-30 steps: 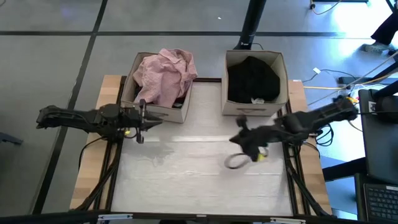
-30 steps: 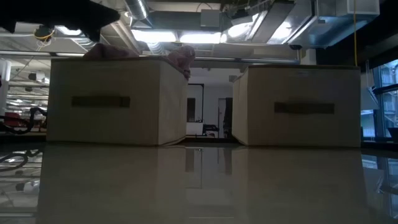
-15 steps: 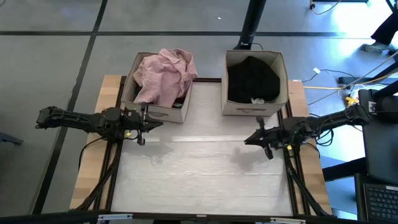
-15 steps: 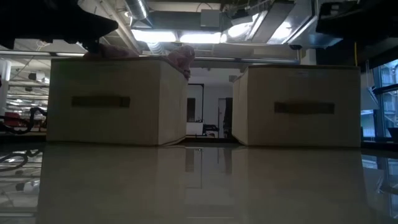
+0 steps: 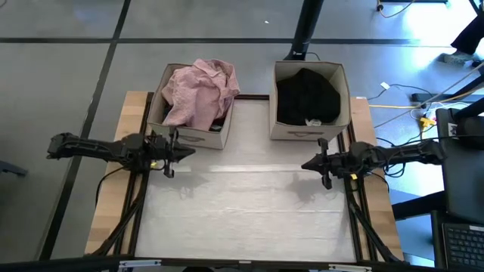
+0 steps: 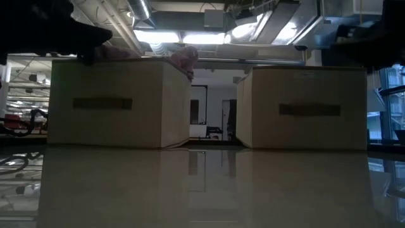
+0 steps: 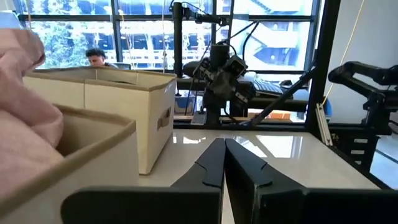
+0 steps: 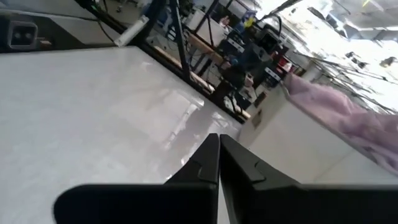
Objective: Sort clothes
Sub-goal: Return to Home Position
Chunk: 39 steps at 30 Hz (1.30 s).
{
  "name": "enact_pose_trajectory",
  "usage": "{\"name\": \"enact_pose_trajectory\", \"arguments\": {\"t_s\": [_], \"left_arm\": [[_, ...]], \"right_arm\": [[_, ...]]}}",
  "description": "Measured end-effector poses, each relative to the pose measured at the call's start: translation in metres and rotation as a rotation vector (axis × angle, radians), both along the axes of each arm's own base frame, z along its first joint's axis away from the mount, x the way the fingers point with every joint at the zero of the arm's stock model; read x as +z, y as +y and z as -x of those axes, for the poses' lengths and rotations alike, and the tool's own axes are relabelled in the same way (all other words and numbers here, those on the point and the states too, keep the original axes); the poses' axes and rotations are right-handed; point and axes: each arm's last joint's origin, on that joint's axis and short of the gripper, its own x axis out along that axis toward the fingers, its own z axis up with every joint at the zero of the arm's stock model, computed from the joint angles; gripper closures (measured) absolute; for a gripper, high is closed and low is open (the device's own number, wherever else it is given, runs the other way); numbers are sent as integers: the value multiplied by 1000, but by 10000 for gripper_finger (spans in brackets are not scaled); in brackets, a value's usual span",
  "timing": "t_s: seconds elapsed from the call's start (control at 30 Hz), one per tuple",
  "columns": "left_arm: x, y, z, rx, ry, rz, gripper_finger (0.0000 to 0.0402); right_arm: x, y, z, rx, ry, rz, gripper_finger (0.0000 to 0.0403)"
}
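A pale pink shirt [image 5: 200, 92] fills the left beige box [image 5: 160, 89] and hangs over its rim; it also shows in the low view [image 6: 183, 58]. A black garment [image 5: 305, 94] and a small white piece [image 5: 311, 121] lie in the right beige box [image 5: 345, 83]. The plaid and navy dotted garments are hidden or out of view. My left gripper [image 5: 185, 149] is shut and empty in front of the left box, above the table. My right gripper [image 5: 304, 165] is shut and empty in front of the right box. Both show shut in their wrist views [image 7: 224, 158] [image 8: 219, 155].
The two boxes stand side by side at the table's far edge [image 6: 117, 104] [image 6: 307, 107], with a gap between them. The white tabletop [image 5: 242, 211] lies bare before them. A person shows far off beyond the table [image 7: 96, 57].
My right gripper has drawn back from the table's middle toward its right edge and turned level; its arm has come down into the low view. My left arm has sunk a little. The clothes lie as before.
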Motion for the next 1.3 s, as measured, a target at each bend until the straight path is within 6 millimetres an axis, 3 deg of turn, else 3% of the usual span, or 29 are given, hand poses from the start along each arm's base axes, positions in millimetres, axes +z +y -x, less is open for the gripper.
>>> {"name": "enact_pose_trajectory", "arguments": {"t_s": [0.27,0.63,0.9,1.3], "left_arm": [[-17,0,5,-1,22,20,398],[-21,-1,11,-50,60,-25,398],[-17,0,21,-32,-4,-49,398],[-21,0,21,-27,42,-38,398]], "right_arm": [[-16,-3,7,-64,-42,-9,389],[-18,-3,10,-65,-31,-29,388],[-18,-4,10,-100,-34,-48,388],[-17,-4,12,-91,-46,-59,388]]}}
